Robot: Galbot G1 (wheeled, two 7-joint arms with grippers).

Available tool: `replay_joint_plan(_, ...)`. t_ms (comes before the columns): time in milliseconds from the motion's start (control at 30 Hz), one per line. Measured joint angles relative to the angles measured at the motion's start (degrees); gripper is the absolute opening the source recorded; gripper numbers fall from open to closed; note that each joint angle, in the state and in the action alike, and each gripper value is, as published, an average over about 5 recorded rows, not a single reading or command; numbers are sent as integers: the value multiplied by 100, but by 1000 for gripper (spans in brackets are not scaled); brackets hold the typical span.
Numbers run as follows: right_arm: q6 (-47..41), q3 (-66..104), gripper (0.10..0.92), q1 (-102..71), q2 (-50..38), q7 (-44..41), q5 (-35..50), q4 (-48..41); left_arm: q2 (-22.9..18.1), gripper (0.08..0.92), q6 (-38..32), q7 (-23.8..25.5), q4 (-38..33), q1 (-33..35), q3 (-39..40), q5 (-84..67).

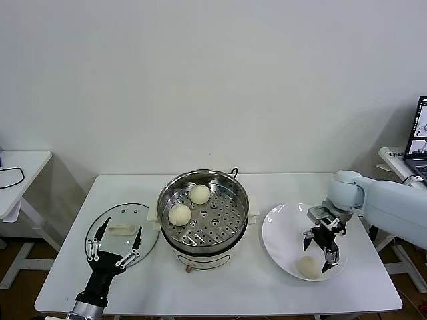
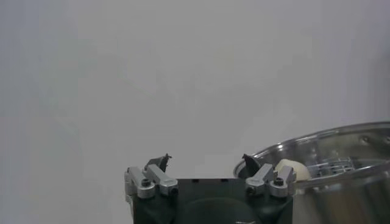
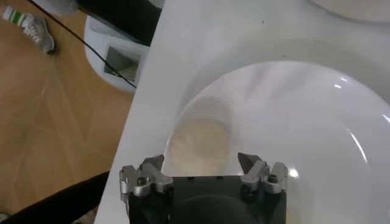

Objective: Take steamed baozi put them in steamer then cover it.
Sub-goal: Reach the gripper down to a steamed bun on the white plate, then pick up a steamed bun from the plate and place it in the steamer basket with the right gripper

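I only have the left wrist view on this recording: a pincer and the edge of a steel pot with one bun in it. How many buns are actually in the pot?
Observer: Two baozi sit in the steamer.
Operator: Any left outside?
Observer: One baozi lies on the white plate, to the robot's right.
Operator: What's the right arm doing?
Observer: The right pincer hovers open just above that bun.
Operator: And the lid?
Observer: The cover lies flat on the table, beneath the open left pincer.

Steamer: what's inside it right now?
Two baozi, one behind the other, sit on the steamer's perforated floor, left of centre. The near wall hides a strip of the floor. Uncovered: the cover lies beside it.
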Motion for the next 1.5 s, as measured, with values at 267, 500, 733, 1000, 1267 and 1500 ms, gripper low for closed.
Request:
replay_joint_plan(267,-1,102,823,-218,78,38,-85,-87,-8,823,-14,-3,0,8,-11,11)
replay_joint_plan(500,-1,137,823,-328,119,62,-149,-146,-5,823,-19,-8,7,6,-26,18)
replay_joint_plan(733,-1,162,768,-371,142,76,-163,-162,-7,823,-19,-15,21,-14,-12,25)
replay_joint_plan(1000,14,168,646,-368,105,128,-163,-128,-6,823,-27,-19,17,-14,-23,25)
replay_joint_plan(1267,103,118,598,-106,3,133,-65,4,19,823,-27,-22,-61,26,-38,28)
replay_joint_plan(1500,423,30,594,658,15,28,46,141,36,823,-16,-23,-139,65,-33,65)
